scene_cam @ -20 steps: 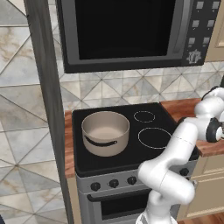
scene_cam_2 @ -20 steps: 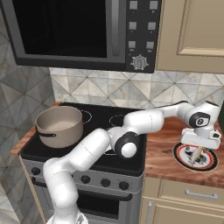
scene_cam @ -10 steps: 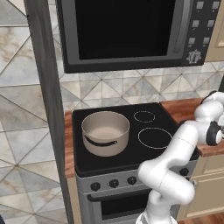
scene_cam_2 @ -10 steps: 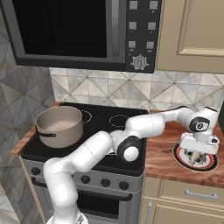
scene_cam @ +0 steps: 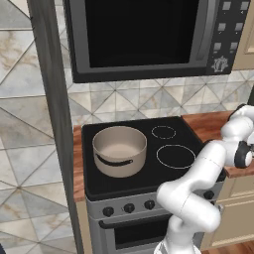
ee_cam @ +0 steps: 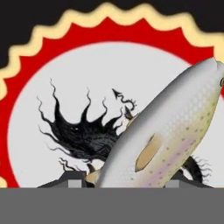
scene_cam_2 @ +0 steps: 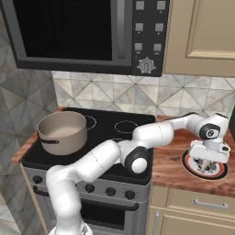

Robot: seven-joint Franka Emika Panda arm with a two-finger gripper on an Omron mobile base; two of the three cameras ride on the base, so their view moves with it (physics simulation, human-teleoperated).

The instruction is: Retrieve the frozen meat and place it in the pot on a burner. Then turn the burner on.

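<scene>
A: Silvery-grey, speckled, fish-shaped: the frozen meat [ee_cam: 168, 131] lies on a red-rimmed plate [ee_cam: 65, 52] on the wooden counter [scene_cam_2: 170, 165].
B: Gripper [scene_cam_2: 207, 166] right over it; whether the fingers grip, cannot tell. Beige pot [scene_cam: 119, 150] sits well apart on the stove [scene_cam: 149, 171].

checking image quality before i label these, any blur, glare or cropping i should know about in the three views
Left base view: soft and low in detail, no glare on the black stove top, pot evenly lit. Right base view: sharper, end effector low over the plate, faint shading under it. Hand view: extreme close-up, the frozen meat cropped at the right edge, flat lighting, fingertips barely visible.
</scene>
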